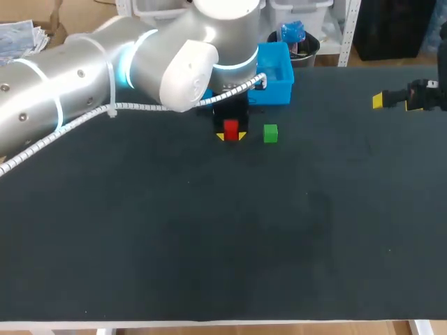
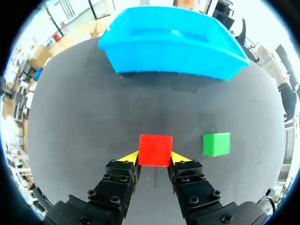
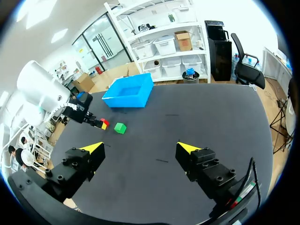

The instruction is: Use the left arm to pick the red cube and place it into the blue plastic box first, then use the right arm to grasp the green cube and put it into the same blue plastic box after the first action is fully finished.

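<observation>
- The black table (image 1: 209, 244) carries everything.
- The left arm (image 1: 105, 77) comes in over the table and ends a little short of the blue plastic box (image 2: 173, 51).
- The box stands at the table's far edge; no cube shows inside it.
- The right gripper (image 3: 140, 149) hangs well to the side of the box, fingers wide apart, holding nothing.
- The left gripper (image 2: 155, 158) is in front of the box, its yellow tips clamped on both flanks of the red cube (image 2: 155, 147), which seems to be just off the table.
- The green cube (image 2: 216, 144) lies free just beside the red one, equally short of the box.
- The first step is in hand, with the grasp apparently made. Next comes the rest of the lift, high enough to clear the box's near wall, then release; the right arm should wait.
</observation>
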